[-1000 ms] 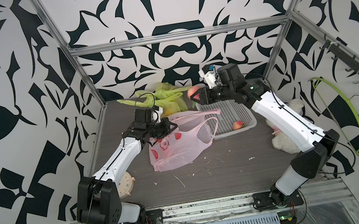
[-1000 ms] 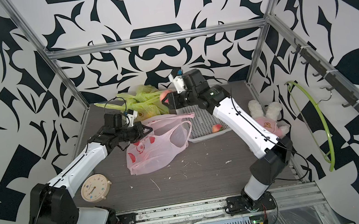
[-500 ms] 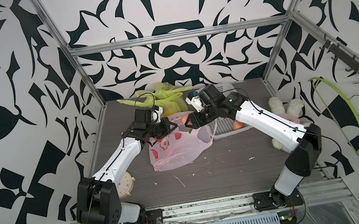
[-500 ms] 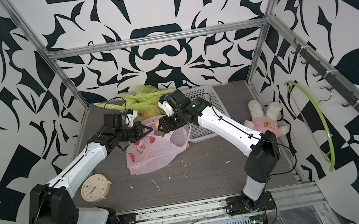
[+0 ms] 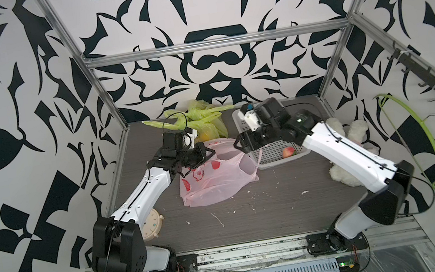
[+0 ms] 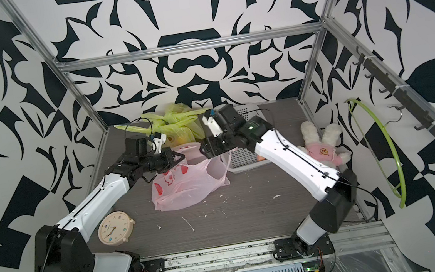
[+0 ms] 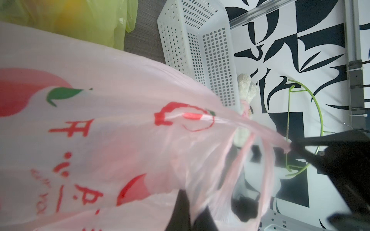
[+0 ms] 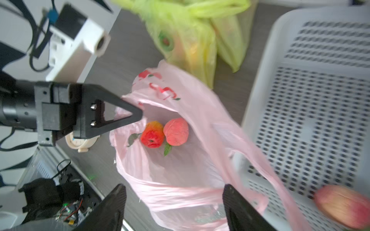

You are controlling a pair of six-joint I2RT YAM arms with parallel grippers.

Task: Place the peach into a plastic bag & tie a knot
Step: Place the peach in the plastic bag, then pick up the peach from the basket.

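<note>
Peach (image 8: 176, 131) in the pink bag (image 8: 192, 94) — the last one in the basket next.
My left pincer (image 8: 138, 117) is clamped on the bag's rim at mid-left of the right wrist view; my right pincer (image 5: 238, 145) gapes empty over the mouth. The peach — the paler one, I think, the view being soft — lies beside a red fruit (image 8: 152, 134). I should pick up the peach lying in the basket at right, well clear of the green bag (image 8: 190, 40).

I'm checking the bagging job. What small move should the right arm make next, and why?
Probably move the open right gripper right, to the peach still in the basket. It isn't in the bag yet, and the left gripper pinches the bag's rim.
</note>
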